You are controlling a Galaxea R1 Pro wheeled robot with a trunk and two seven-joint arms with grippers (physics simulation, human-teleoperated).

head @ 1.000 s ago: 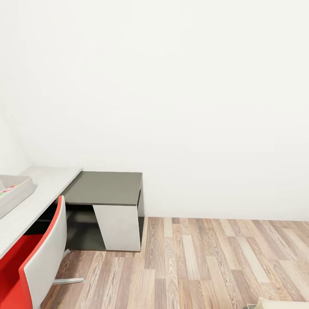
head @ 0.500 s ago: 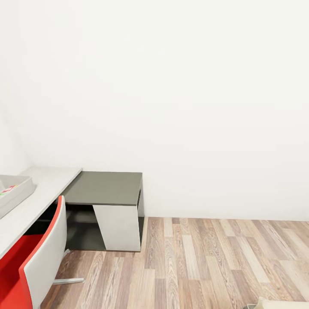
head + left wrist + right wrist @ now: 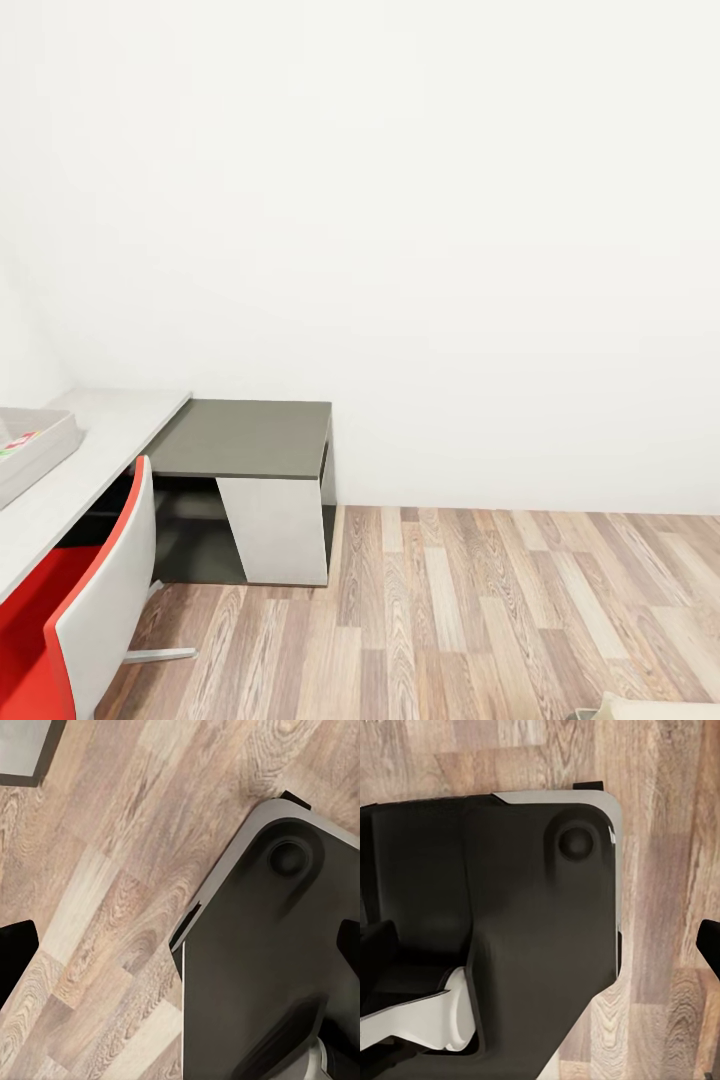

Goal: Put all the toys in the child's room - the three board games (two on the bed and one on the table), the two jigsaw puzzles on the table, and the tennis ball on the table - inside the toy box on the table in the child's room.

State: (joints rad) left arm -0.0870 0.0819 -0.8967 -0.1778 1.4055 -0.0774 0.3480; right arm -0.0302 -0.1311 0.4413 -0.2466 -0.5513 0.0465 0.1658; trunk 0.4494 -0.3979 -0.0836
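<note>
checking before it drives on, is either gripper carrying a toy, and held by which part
Nothing held shows: both wrist views look down past the dark robot base at bare wood-plank floor, with no toy between the black fingertips at the picture edges.

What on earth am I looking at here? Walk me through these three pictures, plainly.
A wheeled robot with two arms took them. The head camera looks at a room corner: a pale table with a lower dark section, a grey toy box at its edge with something colourful inside, a red-and-white chair, and a wood floor. The two wrist cameras point down past the robot's dark base at the floor. Only dark finger edges show, set wide apart: the grippers are open and holding nothing.
</note>
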